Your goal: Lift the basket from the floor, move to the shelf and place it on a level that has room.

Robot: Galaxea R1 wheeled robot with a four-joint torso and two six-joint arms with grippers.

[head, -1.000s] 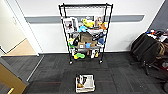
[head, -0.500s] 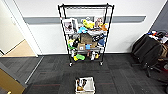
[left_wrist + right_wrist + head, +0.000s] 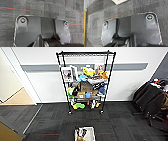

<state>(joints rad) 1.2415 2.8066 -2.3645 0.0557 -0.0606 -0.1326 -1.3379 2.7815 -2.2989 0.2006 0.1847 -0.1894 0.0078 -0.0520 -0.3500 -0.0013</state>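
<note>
- The basket sits on the near floor, not yet lifted.
- The shelf stands beyond; its top level looks free.
- Whether the jaws are open, I cannot tell.

Cream basket on dark carpet floor, before black wire shelf; top level bare.

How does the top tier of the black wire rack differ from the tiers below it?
The uppermost tier of the tall black metal wire rack is a bare wire grid, while the lower tiers are crowded with colourful toys and boxes. The uppermost tier sits between the post tips; the lower tiers sit nearer the carpet. All span the same posts.
</note>
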